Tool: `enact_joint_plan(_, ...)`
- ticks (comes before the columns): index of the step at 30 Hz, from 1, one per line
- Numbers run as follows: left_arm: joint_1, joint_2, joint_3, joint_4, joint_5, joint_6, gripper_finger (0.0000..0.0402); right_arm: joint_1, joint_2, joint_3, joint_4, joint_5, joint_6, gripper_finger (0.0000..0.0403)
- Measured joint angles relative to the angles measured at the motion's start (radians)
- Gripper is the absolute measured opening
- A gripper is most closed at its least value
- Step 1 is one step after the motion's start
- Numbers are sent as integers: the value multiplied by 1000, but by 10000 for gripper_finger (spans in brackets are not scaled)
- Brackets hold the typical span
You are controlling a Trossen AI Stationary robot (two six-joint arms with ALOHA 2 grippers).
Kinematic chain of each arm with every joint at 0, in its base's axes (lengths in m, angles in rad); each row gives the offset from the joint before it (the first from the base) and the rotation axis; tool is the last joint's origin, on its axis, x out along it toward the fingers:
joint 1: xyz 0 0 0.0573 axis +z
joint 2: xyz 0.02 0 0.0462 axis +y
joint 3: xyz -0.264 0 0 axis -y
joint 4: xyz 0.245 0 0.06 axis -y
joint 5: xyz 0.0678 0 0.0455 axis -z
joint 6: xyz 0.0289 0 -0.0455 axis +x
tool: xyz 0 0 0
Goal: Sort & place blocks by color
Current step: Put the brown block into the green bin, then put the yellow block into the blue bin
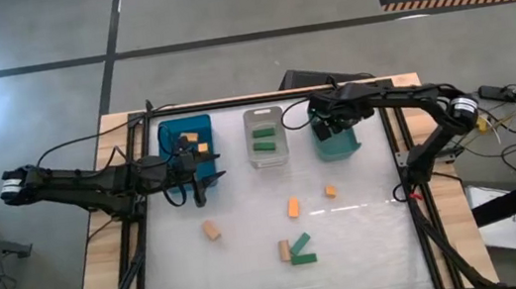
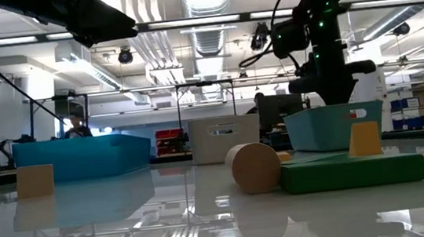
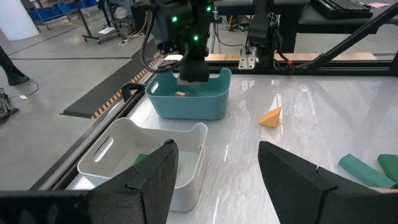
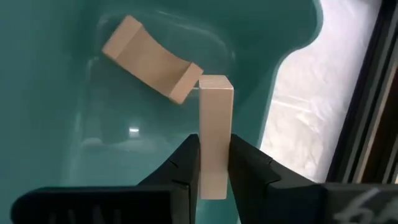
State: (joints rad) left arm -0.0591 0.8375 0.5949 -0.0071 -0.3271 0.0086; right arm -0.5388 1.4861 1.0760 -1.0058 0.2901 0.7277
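My right gripper (image 4: 214, 146) hangs over the teal bin (image 1: 340, 144), shut on a pale tan bar (image 4: 215, 118). A tan arch block (image 4: 152, 59) lies on that bin's floor. My left gripper (image 3: 217, 180) is open and empty beside the blue bin (image 1: 178, 147), which holds orange blocks (image 1: 198, 142). Green blocks (image 1: 264, 140) lie in the clear bin (image 1: 268, 161). On the table lie a tan block (image 1: 211, 230), two orange blocks (image 1: 293, 207) (image 1: 330, 191), a tan piece (image 1: 284, 251) and green bars (image 1: 302, 252). My right gripper pinches the tan bar between its two fingers (image 4: 186, 162) by the end nearer the wrist (image 4: 214, 168). It comes from above, pointing down into the teal bin. The bar runs along the fingers and its free end (image 4: 216, 84) sticks out past the fingertips, above the bin's floor.
The three bins stand in a row along the table's far side. The loose blocks lie in the middle and toward the near edge, with bare table around them. Black rails (image 1: 142, 250) border the table on both sides. Cables (image 1: 502, 97) hang off the right arm.
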Motion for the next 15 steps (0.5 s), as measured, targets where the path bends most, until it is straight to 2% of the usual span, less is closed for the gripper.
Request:
enact_joint_plan(9, 0, 0, 0, 0, 0, 0, 207, -5, 38, 17, -3, 3, -16, 126)
enact_joint_plan(15, 0, 0, 0, 0, 0, 0, 207, 14, 4, 54, -16, -14, -32, 148)
